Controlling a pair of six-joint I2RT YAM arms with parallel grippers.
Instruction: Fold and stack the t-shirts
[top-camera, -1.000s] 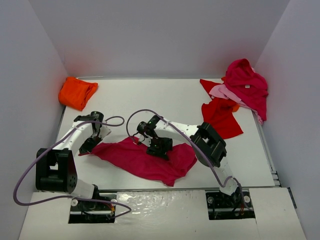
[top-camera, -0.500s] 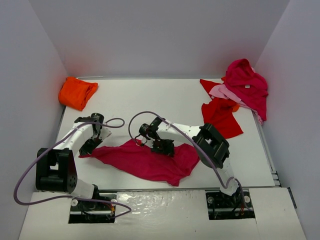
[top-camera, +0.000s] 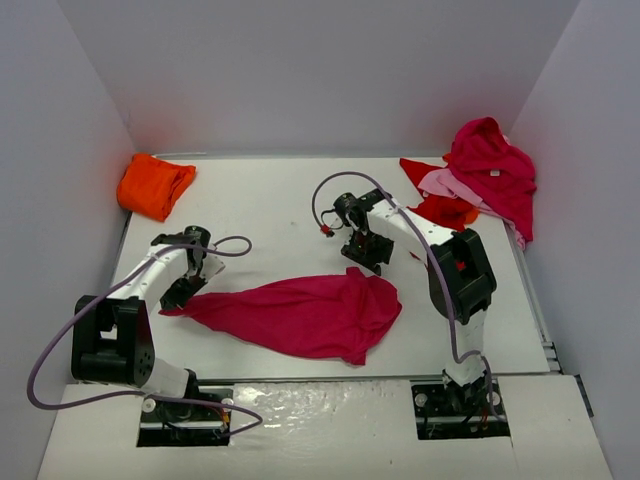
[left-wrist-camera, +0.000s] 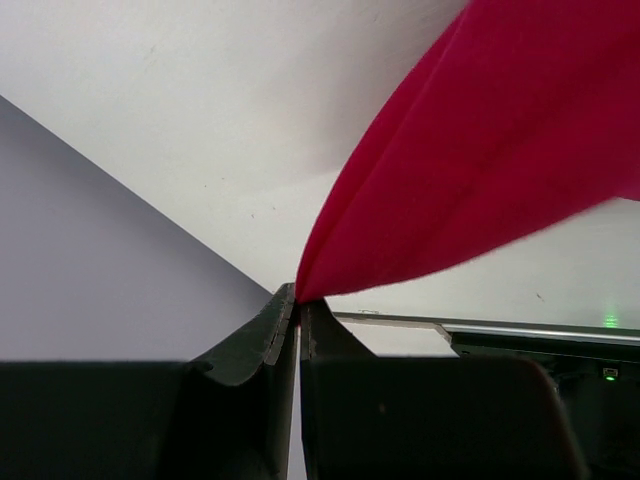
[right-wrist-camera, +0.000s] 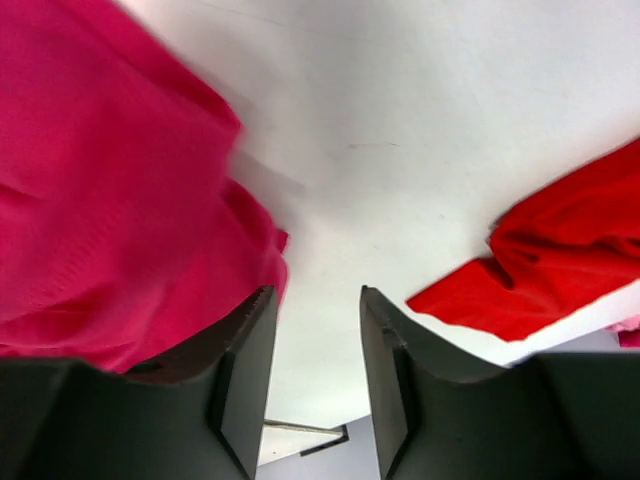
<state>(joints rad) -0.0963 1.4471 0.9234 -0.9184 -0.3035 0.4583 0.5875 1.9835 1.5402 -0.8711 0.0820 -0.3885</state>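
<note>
A crimson t-shirt (top-camera: 310, 315) lies rumpled across the near middle of the table. My left gripper (top-camera: 172, 300) is shut on its left corner; in the left wrist view the cloth (left-wrist-camera: 480, 150) runs up from the pinched fingertips (left-wrist-camera: 297, 300). My right gripper (top-camera: 366, 250) is open and empty, above the table just beyond the shirt's right end; in its wrist view the crimson shirt (right-wrist-camera: 110, 200) lies left of the jaws and a red shirt (right-wrist-camera: 560, 260) lies to the right.
A folded orange shirt (top-camera: 154, 185) sits at the far left corner. A pile of red, pink and crimson shirts (top-camera: 480, 180) lies at the far right, against the right wall. White walls enclose the table.
My right gripper has let go of the crimson shirt and swung away to the far right. The shirt's right part has dropped flat and spread rightward. My left gripper has held still.
</note>
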